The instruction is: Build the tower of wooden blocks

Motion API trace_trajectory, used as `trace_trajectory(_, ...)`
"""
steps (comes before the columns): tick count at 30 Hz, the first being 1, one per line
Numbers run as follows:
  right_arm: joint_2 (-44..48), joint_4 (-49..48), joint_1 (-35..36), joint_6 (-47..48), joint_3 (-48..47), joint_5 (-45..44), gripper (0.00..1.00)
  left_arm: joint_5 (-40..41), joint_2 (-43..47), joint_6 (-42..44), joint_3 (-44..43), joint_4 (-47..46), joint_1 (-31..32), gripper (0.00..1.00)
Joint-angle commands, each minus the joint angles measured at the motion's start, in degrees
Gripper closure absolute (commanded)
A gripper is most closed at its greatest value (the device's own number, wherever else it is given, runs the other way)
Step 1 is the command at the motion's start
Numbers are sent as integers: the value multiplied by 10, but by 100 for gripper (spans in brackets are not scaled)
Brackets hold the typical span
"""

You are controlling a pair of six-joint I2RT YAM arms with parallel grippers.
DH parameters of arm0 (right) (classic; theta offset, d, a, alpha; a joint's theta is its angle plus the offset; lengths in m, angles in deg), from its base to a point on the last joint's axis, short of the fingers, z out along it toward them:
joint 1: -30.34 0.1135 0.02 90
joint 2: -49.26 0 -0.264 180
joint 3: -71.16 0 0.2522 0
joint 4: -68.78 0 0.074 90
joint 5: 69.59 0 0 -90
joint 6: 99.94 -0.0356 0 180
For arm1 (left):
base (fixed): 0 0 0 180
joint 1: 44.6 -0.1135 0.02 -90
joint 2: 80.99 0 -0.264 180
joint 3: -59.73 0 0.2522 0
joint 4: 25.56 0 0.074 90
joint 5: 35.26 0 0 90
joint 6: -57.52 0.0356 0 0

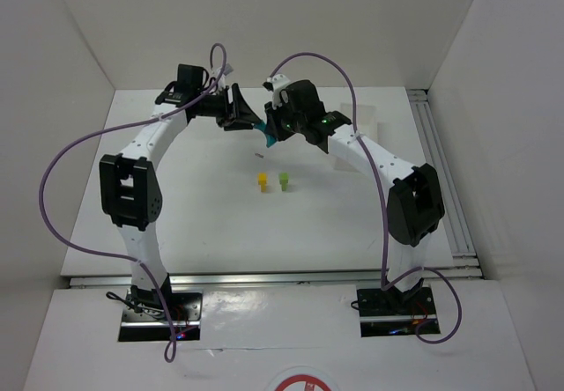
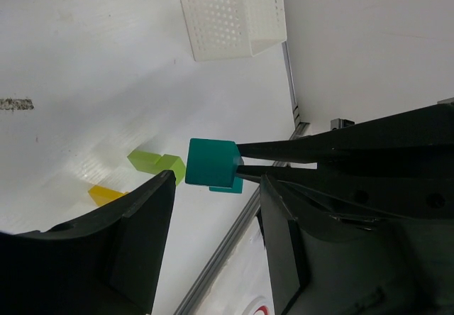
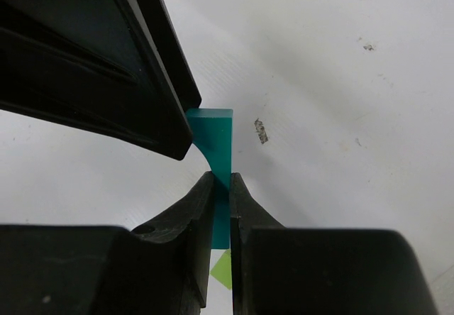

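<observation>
My right gripper (image 3: 221,187) is shut on the thin middle of the teal arch piece (image 3: 218,132) and holds it in the air above the table. In the top view the teal arch (image 1: 264,135) hangs between the two gripper heads at the back centre. My left gripper (image 2: 216,212) is open, its jaws wide apart on either side of the teal arch (image 2: 213,164), which sits just past its fingertips. One left finger (image 3: 142,81) lies close against the arch's upper corner. The yellow post (image 1: 262,180) and the lime-green post (image 1: 285,180) stand side by side on the table, nearer than the grippers.
A white perforated tray (image 2: 230,13) stands at the back right of the table. A metal rail (image 1: 441,171) runs along the table's right edge. White walls close in the left, back and right sides.
</observation>
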Motion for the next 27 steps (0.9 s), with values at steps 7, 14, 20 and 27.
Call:
trace_trajectory(7, 13, -23, -2, 9, -22, 10, 85, -23, -10, -6, -15, -17, -1, 41)
trace_trajectory(14, 13, -23, -2, 9, -27, 20, 85, -30, -10, -6, -15, -23, -1, 43)
trace_trajectory(20, 13, -23, -2, 9, -22, 20, 85, -30, -10, -11, -15, -23, -1, 45)
trace_trajectory(27, 13, -18, -2, 9, -27, 20, 85, -35, -10, -11, -10, -23, -1, 49)
